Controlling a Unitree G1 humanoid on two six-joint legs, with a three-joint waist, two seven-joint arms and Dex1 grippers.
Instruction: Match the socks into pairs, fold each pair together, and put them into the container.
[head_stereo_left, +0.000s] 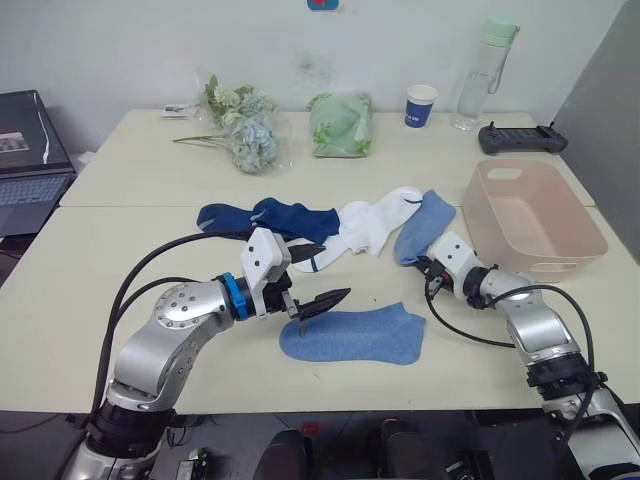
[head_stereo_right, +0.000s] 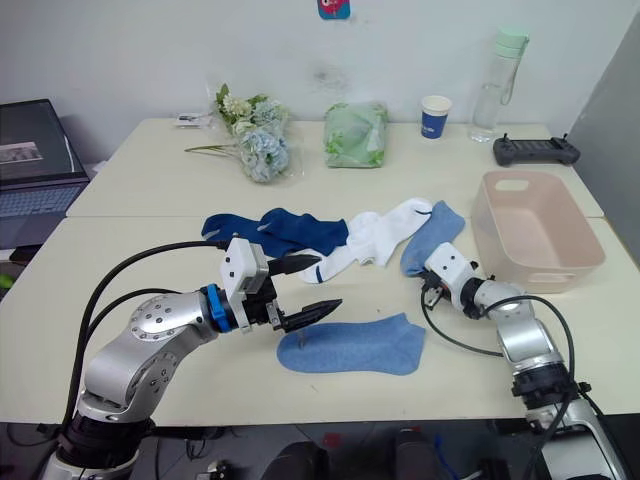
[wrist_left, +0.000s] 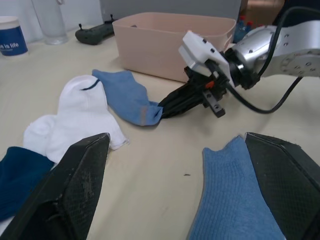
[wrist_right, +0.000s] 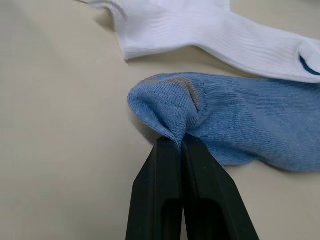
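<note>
One light blue sock (head_stereo_left: 355, 336) lies flat near the table's front edge. My left gripper (head_stereo_left: 318, 273) hovers open over its left end, holding nothing. A second light blue sock (head_stereo_left: 426, 224) lies slanted beside the container (head_stereo_left: 560, 255), a pale pink tub at the right. My right gripper (wrist_right: 172, 144) is shut on this sock's near tip, pinching a fold of fabric on the table. White socks (head_stereo_left: 372, 225) overlap in the middle, and navy blue socks (head_stereo_left: 265, 215) lie to their left. The tub looks empty.
Along the table's far side stand a bunch of flowers (head_stereo_left: 245, 128), a green bag (head_stereo_left: 341, 125), a paper cup (head_stereo_left: 421, 105), a water bottle (head_stereo_left: 480, 85) and a black controller (head_stereo_left: 521, 138). A laptop (head_stereo_left: 30, 160) sits off the left edge.
</note>
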